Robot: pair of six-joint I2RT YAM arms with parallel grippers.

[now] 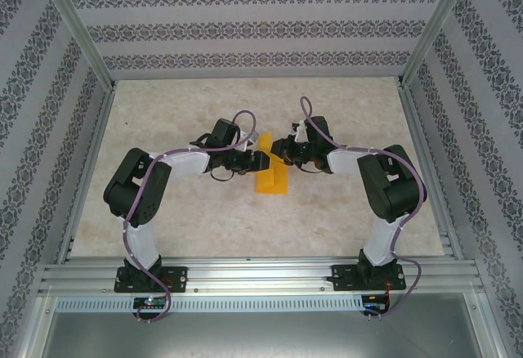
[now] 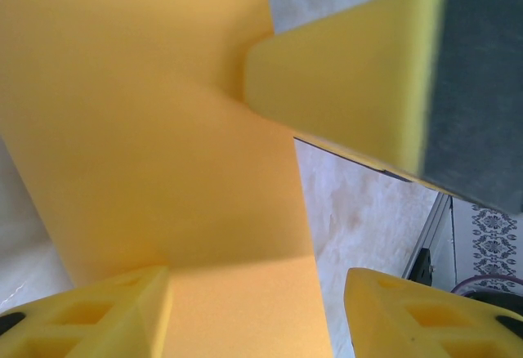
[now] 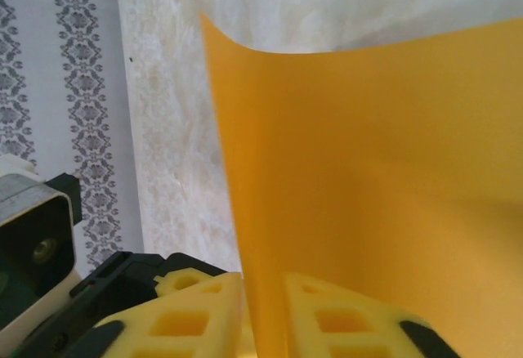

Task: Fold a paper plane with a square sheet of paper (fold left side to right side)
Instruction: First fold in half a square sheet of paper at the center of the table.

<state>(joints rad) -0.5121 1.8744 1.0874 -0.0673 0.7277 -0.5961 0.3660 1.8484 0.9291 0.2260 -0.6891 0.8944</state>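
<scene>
A beige marbled table [image 1: 163, 211] sits inside a frame of patterned walls [image 1: 245, 23]. That walled frame is the only enclosure here, and it holds two robot arms and one square sheet of paper [image 1: 272, 180].

The bright orange sheet is at the middle of the table. Its right part lies flat, and one flap rises from its left part. The left arm [image 1: 139, 186] reaches in from the sheet's left and the right arm [image 1: 392, 182] from its right, so they meet over it.

In the right wrist view the sheet [image 3: 368, 194] stands as a curved wall. Its left edge runs down into the narrow gap between the right tool's [image 3: 261, 280] yellow foam fingers [image 3: 204, 317]. That tool is still closing on the flap, likely to hold it up so it can be carried across for the fold.

In the left wrist view the sheet [image 2: 147, 129] fills the upper left. The left tool [image 2: 257, 284] has its jaws well apart, with one finger [image 2: 90, 317] at the sheet's near left. It grips nothing. It seems placed around the raised flap, beside the right tool.

One finger of the right tool [image 2: 351, 80] touches the sheet's right edge there. No sharp crease shows on the lifted flap, so the fold appears unfinished.
</scene>
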